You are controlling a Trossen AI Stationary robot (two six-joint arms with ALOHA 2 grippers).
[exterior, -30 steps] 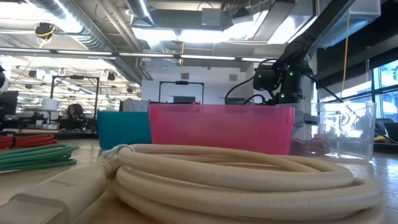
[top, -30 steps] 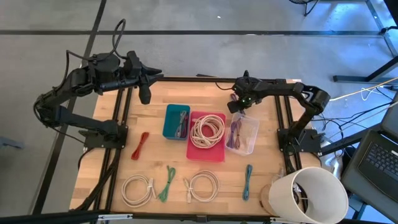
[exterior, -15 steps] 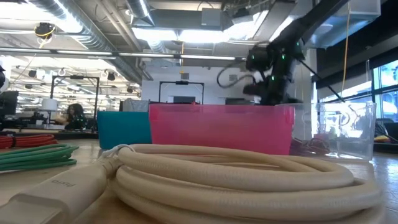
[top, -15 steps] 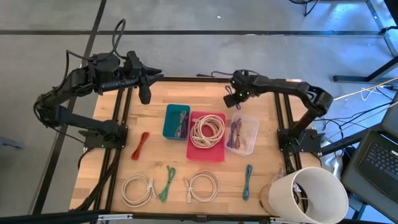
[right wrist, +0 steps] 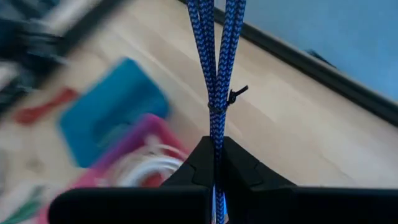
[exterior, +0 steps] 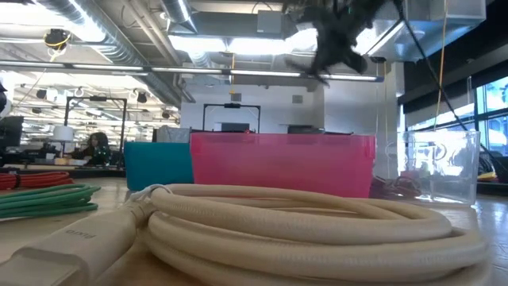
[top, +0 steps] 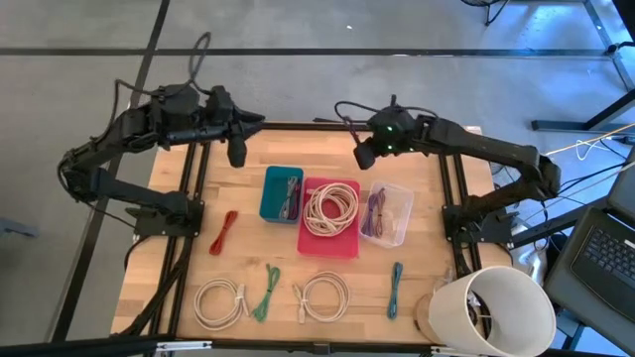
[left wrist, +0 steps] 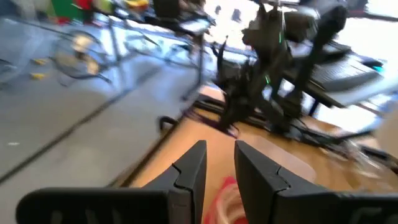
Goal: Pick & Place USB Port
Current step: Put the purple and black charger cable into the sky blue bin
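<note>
Purple braided cable (right wrist: 216,74), folded double and bound by a small dark tie, pinched between the pressed-together fingers of the right gripper (right wrist: 215,163), which hangs above the far part of the table (top: 417,256), just beyond the pink bin (top: 310,245). Pink bin: holds a coil of cream cable (top: 330,208); stands between the teal bin (top: 268,198), touching its side, and the clear bin (top: 401,210), which holds purple cable (top: 375,212). Teal bin: holds several thin cables, colours hard to tell. Left gripper (left wrist: 217,163): fingers spread slightly with a narrow gap between them, holding nothing, raised over the far left corner of the table. Left of the bins: one red cable (top: 223,231), lying flat. Near edge, left to right: cream coil (top: 218,300), green cable (top: 266,292), second cream coil (top: 322,296), teal cable (top: 395,289). Near right corner: white bucket (top: 491,311), tipped toward the camera.
</note>
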